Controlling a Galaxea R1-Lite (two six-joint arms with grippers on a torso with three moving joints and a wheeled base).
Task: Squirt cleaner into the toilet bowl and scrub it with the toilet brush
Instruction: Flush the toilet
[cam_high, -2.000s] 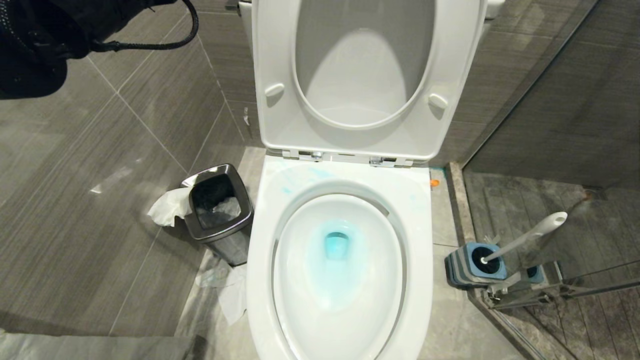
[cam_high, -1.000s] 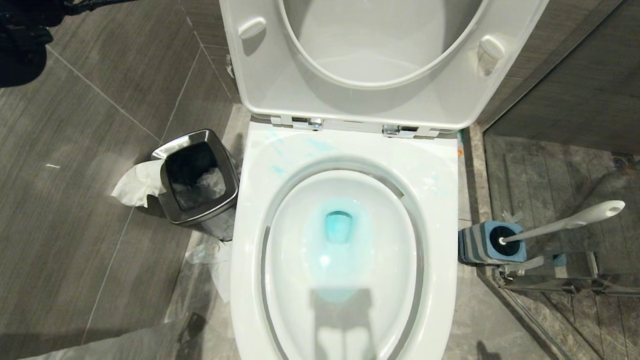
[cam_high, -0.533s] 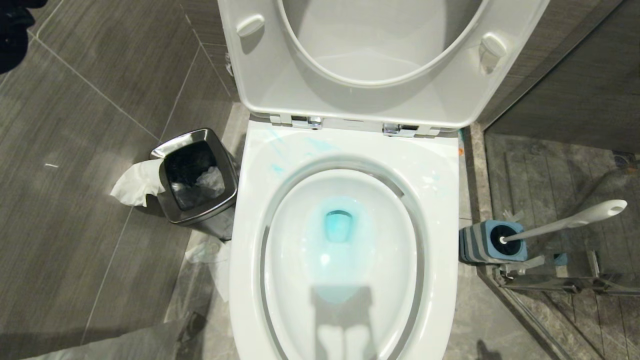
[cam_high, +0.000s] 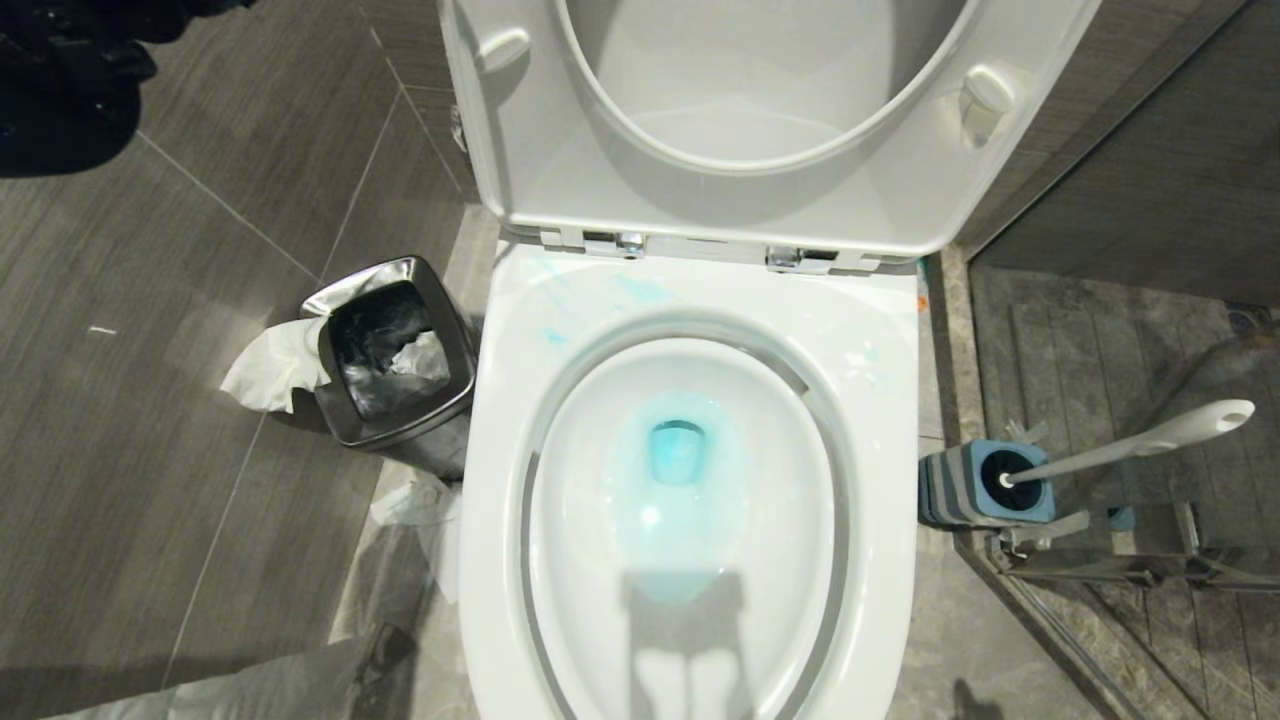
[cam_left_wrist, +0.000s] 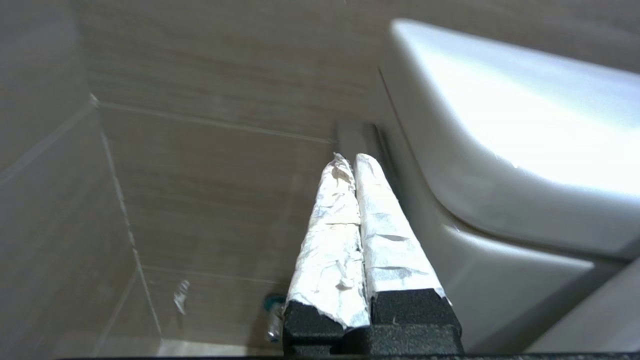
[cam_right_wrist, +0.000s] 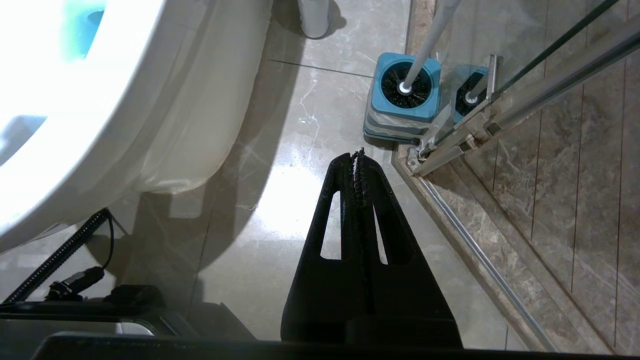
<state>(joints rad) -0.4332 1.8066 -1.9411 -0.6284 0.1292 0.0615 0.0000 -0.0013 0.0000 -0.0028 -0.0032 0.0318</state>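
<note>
Cleaner (cam_high: 678, 470) already pools blue in my toilet bowl (cam_high: 500, 480); scrubbing remains. The toilet brush (cam_high: 1130, 443) stands in its holder (cam_high: 950, 490) to the bowl's right. My left hand (cam_left_wrist: 356, 165) and right hand (cam_right_wrist: 358, 156) are both closed, empty.

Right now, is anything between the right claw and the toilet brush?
Nothing visible. The right claw, shut, hangs over bare floor just short of the holder; the toilet brush handle sticks up out of the holder.

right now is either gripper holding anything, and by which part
Nothing is held. The left gripper near the tank and the right gripper above the floor are both shut empty; the toilet brush sits in its holder.
</note>
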